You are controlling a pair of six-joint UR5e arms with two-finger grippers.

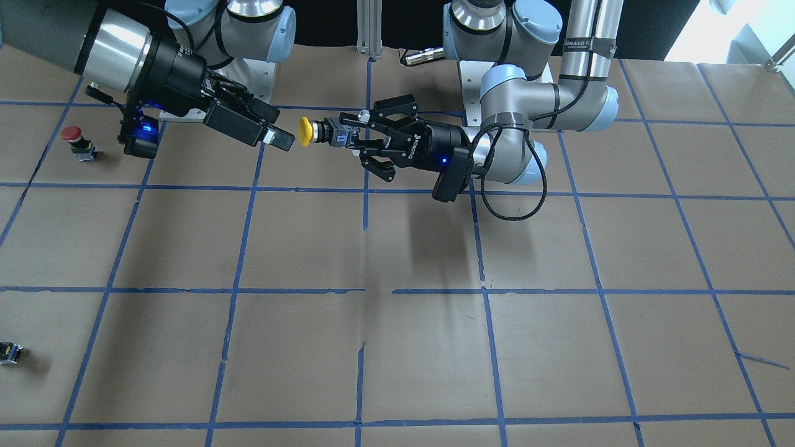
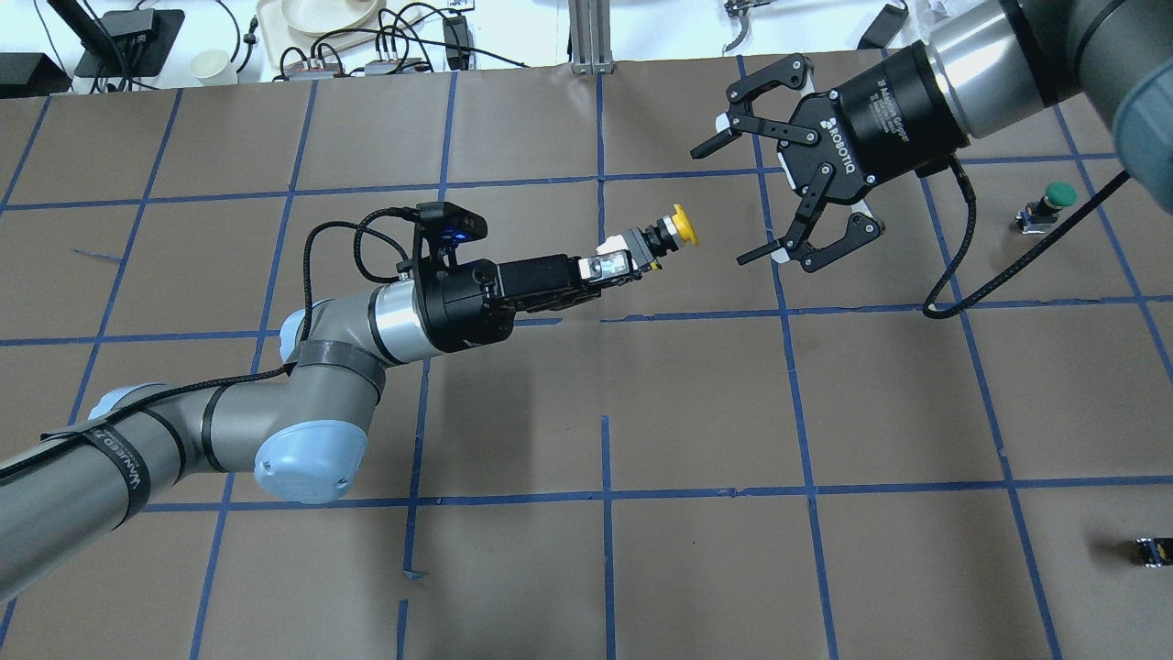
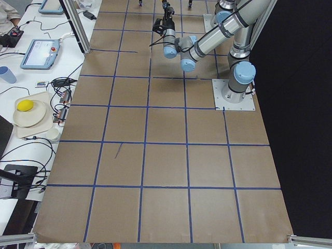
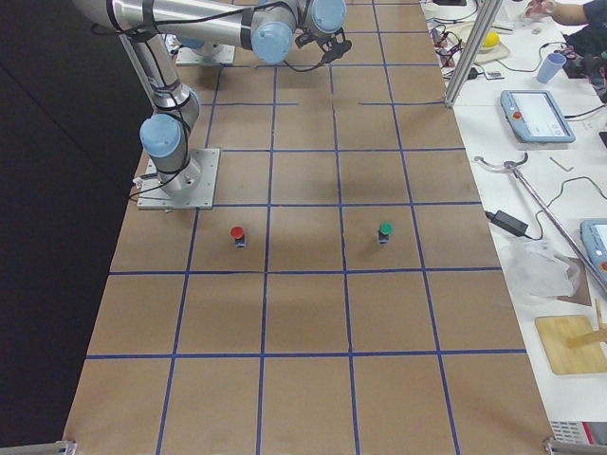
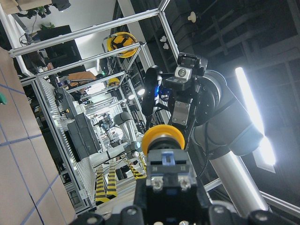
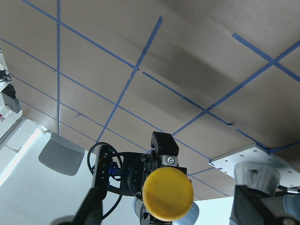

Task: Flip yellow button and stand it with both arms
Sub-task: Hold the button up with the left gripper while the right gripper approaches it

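The yellow button (image 1: 305,131) is held in the air on its side, with its yellow cap (image 2: 683,226) pointing at my right gripper. My left gripper (image 2: 616,267) is shut on the button's black-grey body (image 1: 332,133). My right gripper (image 2: 744,195) is open and empty, a short gap from the cap, its jaws spread wide. In the front view the right gripper (image 1: 282,139) sits just left of the cap. The right wrist view looks straight at the cap (image 6: 168,192). The left wrist view shows the cap (image 5: 163,138) from behind.
A red-capped button (image 1: 73,138) stands on the brown table by the right arm. A green-capped button (image 2: 1054,197) stands on the same side. The tiny black part at the top view's right edge is the red-capped button's body. Blue tape lines grid the table (image 2: 605,568).
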